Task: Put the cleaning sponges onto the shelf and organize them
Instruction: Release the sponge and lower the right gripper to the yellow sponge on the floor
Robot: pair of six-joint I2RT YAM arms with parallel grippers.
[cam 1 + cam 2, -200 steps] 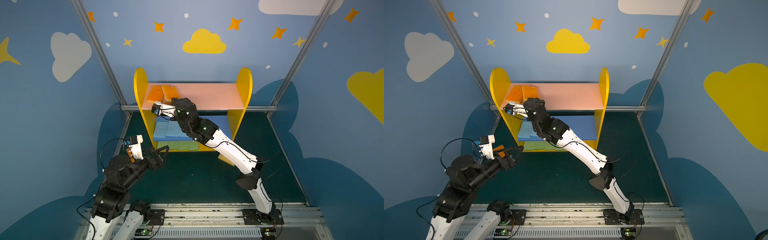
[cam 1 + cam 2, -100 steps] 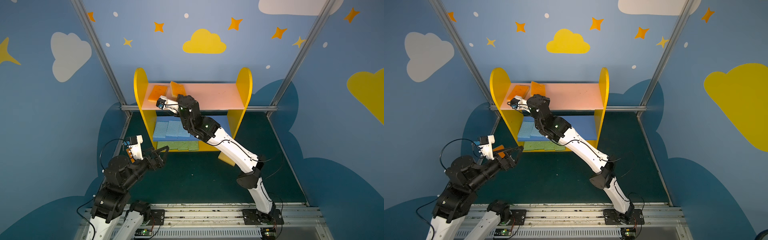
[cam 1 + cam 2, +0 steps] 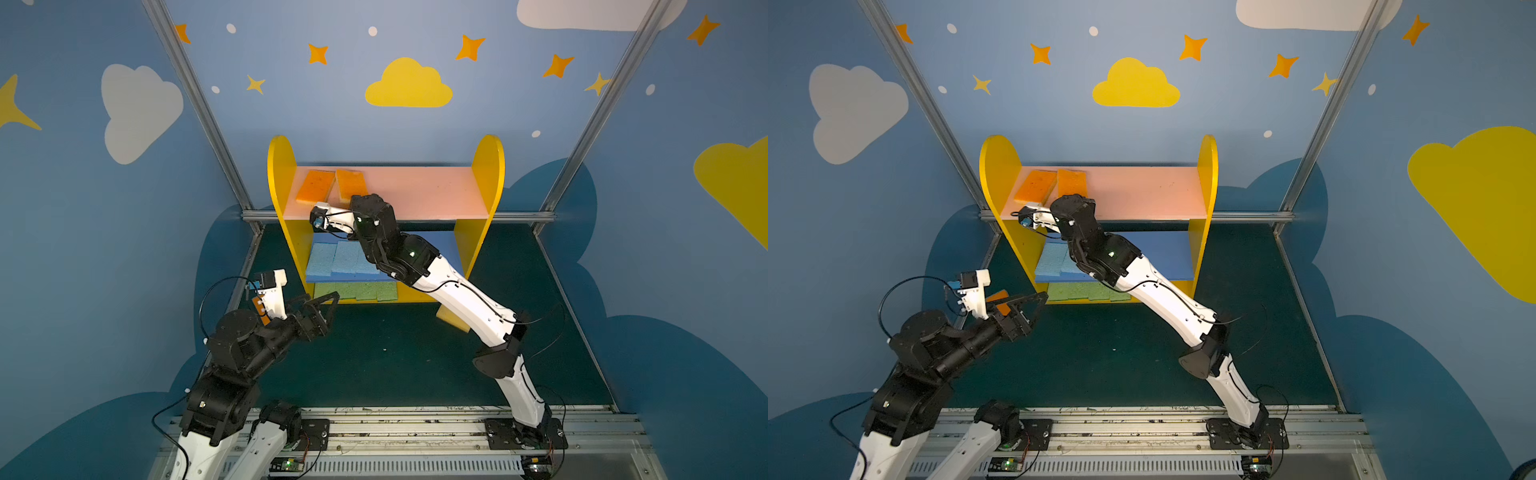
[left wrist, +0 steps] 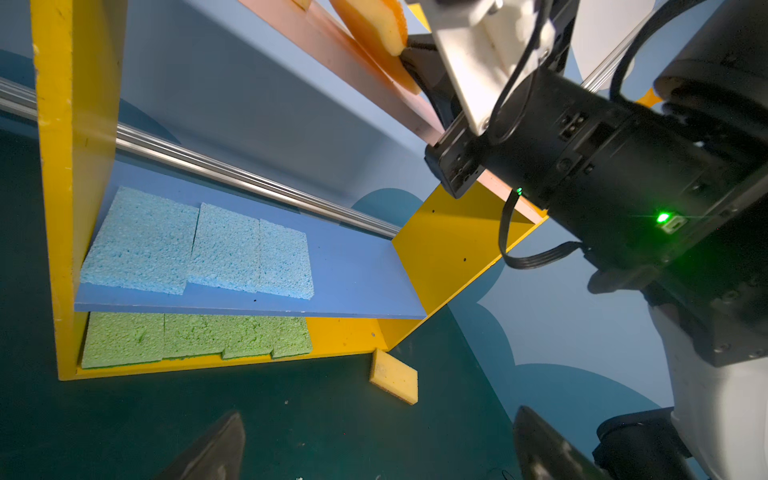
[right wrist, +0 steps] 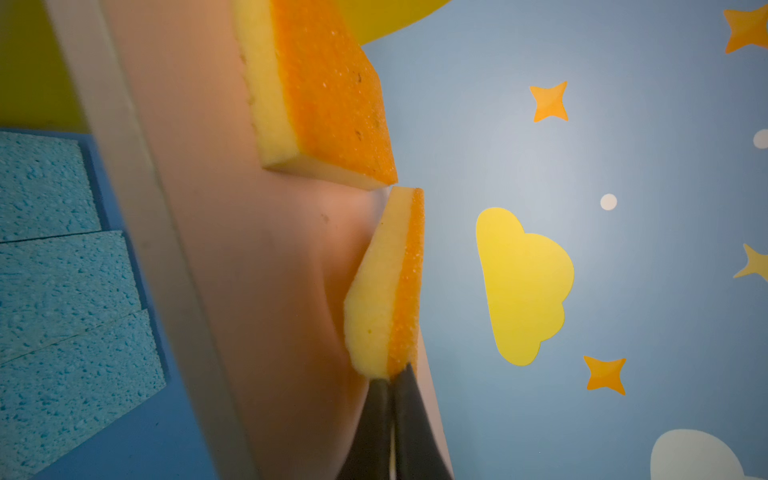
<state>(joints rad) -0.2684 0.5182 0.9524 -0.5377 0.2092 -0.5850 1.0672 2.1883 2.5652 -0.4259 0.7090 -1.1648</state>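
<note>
Here, an orange sponge [image 5: 384, 286] is pinched by the right tool [image 5: 391, 380], a second sponge [image 5: 328, 91] close at 9 o'clock.

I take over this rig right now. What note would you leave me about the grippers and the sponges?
Right gripper: shut on an orange sponge, held tilted over the pink board, beside a second orange sponge that lies there.
Left gripper: open, empty, high in front of the shelf, at its left end.
Done: three blue sponges on the blue board; four green sponges on the bottom board.
Left: lay the held sponge flat, then fetch the yellow-faced sponge from the floor by the right side panel.
</note>
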